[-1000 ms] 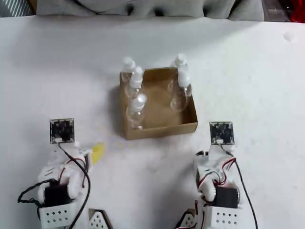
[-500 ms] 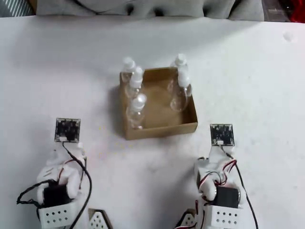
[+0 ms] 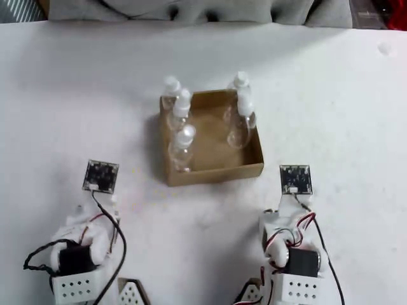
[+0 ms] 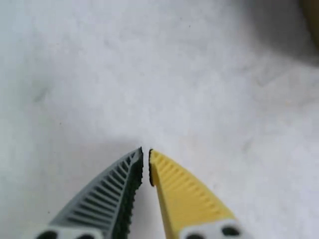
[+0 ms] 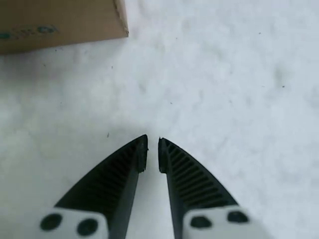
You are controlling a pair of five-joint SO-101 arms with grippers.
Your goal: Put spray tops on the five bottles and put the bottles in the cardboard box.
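The cardboard box (image 3: pixel 216 170) sits open at mid-table. Five clear bottles with white spray tops stand at it: one (image 3: pixel 183 147) near its front left, one (image 3: pixel 180 109) behind that, one (image 3: pixel 243 122) at the right side. Two more (image 3: pixel 170 91) (image 3: pixel 240 83) rise at the far wall; I cannot tell whether they stand inside it. My left gripper (image 4: pixel 146 157), with one grey and one yellow finger, is shut on nothing over bare tabletop. My right gripper (image 5: pixel 152 145), with black fingers, is shut and empty a little short of the box's near corner (image 5: pixel 60 22).
Both arms are folded back at the near edge, the left arm (image 3: pixel 79 251) and the right arm (image 3: pixel 289 251), each with a small camera board above its wrist. The white table (image 3: pixel 331 114) lies bare around the box. A grey cushion runs along the far edge.
The left arm's wrist has swung right, toward the box, and its yellow finger has slipped under the camera board. The right arm, box and bottles have stayed put.
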